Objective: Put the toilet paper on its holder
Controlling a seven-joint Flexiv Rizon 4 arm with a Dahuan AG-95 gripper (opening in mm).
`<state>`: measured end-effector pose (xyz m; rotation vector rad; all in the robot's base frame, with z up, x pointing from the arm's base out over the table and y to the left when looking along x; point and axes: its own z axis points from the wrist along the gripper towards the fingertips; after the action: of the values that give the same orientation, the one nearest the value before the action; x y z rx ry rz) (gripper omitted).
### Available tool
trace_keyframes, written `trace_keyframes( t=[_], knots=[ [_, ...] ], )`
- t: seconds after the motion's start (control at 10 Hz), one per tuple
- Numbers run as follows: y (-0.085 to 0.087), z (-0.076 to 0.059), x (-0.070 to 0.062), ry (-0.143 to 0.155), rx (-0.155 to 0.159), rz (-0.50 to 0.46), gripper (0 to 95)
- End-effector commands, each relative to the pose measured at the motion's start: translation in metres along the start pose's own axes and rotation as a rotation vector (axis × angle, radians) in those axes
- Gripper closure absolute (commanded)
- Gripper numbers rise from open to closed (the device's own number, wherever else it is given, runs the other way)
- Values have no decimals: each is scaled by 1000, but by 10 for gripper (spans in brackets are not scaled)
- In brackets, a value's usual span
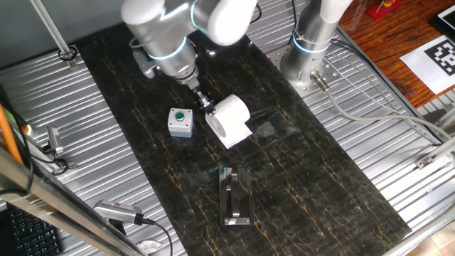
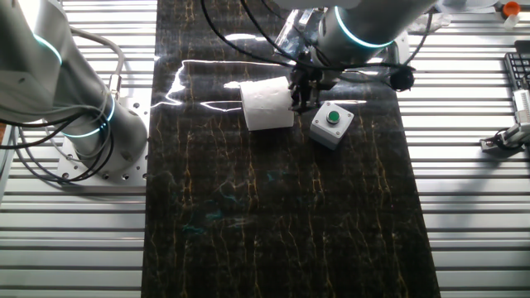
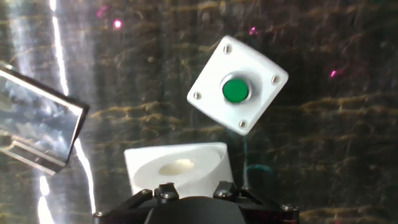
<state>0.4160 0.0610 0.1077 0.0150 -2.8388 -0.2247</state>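
The toilet paper (image 1: 230,115) is a white roll, and its loose sheet hangs down at the front. My gripper (image 1: 207,102) is partly open at the roll's left end, and the roll lies on the dark mat. In the other fixed view the roll (image 2: 265,106) lies left of the gripper (image 2: 296,93). In the hand view the roll (image 3: 177,167) sits just above my gripper (image 3: 194,190). The holder (image 1: 237,196), a shiny plate with a silver bar, lies on the mat well in front of the roll. It shows at the left edge of the hand view (image 3: 38,127).
A small grey box with a green button (image 1: 180,121) stands just left of the roll; it also shows in the other fixed view (image 2: 332,122) and the hand view (image 3: 237,84). A second arm's base (image 1: 311,53) stands at the mat's far right corner. Ribbed metal table (image 1: 85,149) surrounds the mat.
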Motion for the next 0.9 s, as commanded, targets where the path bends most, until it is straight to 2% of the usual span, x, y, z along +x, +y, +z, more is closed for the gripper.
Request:
trace_keyframes(
  t=[0.1, 0.2, 0.3, 0.4, 0.7, 0.8, 0.9],
  knots=[
    [3, -2, 3, 41, -36, 8, 570],
    [4, -2, 5, 48, -45, -5, 380],
    [4, -3, 8, 47, -48, -23, 380],
    [4, -3, 8, 46, -52, -40, 190],
    [4, -3, 8, 47, -51, -49, 190],
    [4, -3, 8, 40, -43, -38, 190],
    [4, -3, 8, 19, -31, -27, 190]
  ],
)
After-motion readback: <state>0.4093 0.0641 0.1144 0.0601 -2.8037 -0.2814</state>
